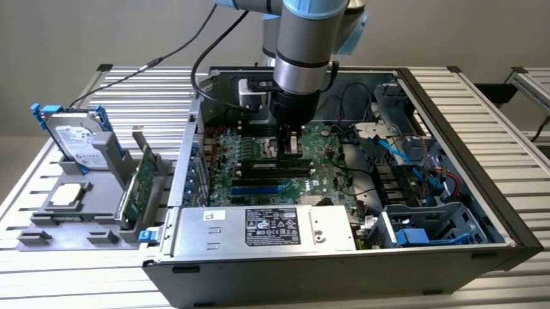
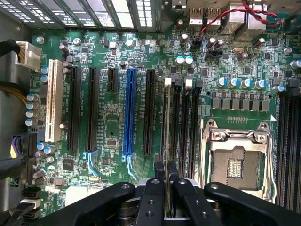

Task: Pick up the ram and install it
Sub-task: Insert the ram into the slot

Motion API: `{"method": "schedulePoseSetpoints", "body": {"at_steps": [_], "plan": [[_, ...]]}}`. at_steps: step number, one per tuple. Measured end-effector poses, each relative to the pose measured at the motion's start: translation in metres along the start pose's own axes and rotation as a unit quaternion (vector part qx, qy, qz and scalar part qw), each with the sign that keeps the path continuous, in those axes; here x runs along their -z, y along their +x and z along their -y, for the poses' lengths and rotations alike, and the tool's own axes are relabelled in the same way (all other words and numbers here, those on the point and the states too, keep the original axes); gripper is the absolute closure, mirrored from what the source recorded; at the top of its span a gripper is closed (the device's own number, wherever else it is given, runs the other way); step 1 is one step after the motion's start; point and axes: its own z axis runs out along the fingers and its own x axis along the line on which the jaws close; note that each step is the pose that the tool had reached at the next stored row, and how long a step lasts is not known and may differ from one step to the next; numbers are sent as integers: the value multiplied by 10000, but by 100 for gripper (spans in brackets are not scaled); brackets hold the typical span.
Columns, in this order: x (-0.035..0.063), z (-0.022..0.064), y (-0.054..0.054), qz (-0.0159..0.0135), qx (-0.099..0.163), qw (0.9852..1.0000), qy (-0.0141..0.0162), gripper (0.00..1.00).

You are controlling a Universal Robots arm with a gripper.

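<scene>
My gripper (image 2: 167,173) is shut on the ram (image 2: 167,122), which the wrist view shows edge-on as a thin strip running out from between the two black fingers (image 2: 159,170). The ram stands upright over the motherboard (image 2: 113,127), lined up along the row of black memory slots (image 2: 181,127) beside the CPU socket (image 2: 234,160). Whether it touches a slot I cannot tell. In the exterior view the gripper (image 1: 290,149) hangs straight down inside the open computer case (image 1: 481,193), just above the memory slots (image 1: 275,170).
A power supply (image 1: 266,225) fills the case's front. Blue and black cables (image 1: 391,151) and a drive cage (image 1: 429,225) lie to the exterior view's right. Outside the case, a grey holder (image 1: 77,222) carries a silver hard drive (image 1: 77,138), a green expansion card (image 1: 142,183) and a CPU (image 1: 69,195).
</scene>
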Motion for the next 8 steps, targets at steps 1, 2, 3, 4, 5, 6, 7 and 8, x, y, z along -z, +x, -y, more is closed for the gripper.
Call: {"method": "schedulePoseSetpoints", "body": {"at_steps": [1, 2, 3, 4, 5, 6, 7, 8], "plan": [[-17, 2, -1, 1, 0, 10000, 0, 86], [-33, 3, -1, 2, 0, 10000, 1, 86], [-40, 4, -2, 1, 0, 10000, 1, 86], [-41, 3, -1, 0, 0, 10000, 0, 86], [-41, 3, -1, -1, 0, 10000, 0, 86], [-41, 3, -1, -1, 0, 10000, 0, 86], [-43, 4, -2, 1, 0, 10000, 0, 86], [-43, 4, -2, 1, 0, 10000, 0, 86]]}}
